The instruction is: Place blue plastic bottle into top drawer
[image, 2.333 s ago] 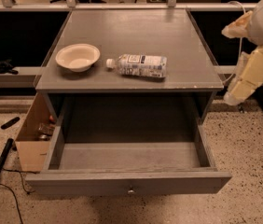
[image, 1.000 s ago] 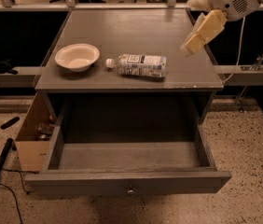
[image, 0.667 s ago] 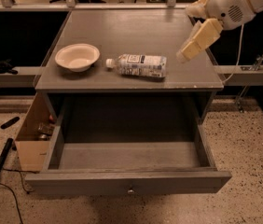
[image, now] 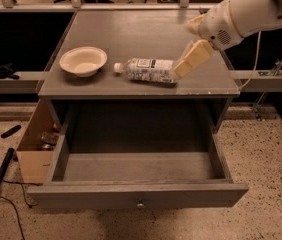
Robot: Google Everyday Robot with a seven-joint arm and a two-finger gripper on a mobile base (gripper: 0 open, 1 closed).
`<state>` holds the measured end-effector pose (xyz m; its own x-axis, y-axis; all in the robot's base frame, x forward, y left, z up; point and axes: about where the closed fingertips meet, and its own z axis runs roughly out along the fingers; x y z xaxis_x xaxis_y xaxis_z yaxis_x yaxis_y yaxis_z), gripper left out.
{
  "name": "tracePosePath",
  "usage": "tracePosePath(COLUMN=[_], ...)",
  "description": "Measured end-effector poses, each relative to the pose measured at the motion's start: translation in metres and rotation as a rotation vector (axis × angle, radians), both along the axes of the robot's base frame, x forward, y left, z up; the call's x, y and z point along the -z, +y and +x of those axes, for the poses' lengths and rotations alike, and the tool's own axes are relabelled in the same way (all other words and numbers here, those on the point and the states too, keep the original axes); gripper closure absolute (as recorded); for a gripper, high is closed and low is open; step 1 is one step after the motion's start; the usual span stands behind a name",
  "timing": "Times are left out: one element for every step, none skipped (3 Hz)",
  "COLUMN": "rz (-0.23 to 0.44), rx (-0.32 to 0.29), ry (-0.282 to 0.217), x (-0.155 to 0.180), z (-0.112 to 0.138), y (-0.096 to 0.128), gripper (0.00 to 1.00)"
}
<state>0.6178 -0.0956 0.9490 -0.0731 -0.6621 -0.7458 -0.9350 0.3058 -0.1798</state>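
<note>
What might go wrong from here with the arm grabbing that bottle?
The end effector is at the right end of the blue plastic bottle, which lies on its side near the front edge of the tabletop. A nudge may roll it off, or shove it into the bowl.

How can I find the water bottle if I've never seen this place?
Look at the top of the grey cabinet, above its open top drawer. The blue plastic bottle lies on its side there, between the cream bowl and the robot's gripper by its bottom end. It is the only clear, crinkly thing, with a white cap and a white-and-blue label.
</note>
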Motion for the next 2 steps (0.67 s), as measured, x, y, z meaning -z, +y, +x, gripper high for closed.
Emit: tracePosePath(rz=[-0.015, -0.046], rx=[-0.024, -0.063], ry=[-0.022, -0.037], x=[0.017, 0.039], z=[0.027, 0.070], y=[0.010, 0.022], gripper=[0.00, 0.00])
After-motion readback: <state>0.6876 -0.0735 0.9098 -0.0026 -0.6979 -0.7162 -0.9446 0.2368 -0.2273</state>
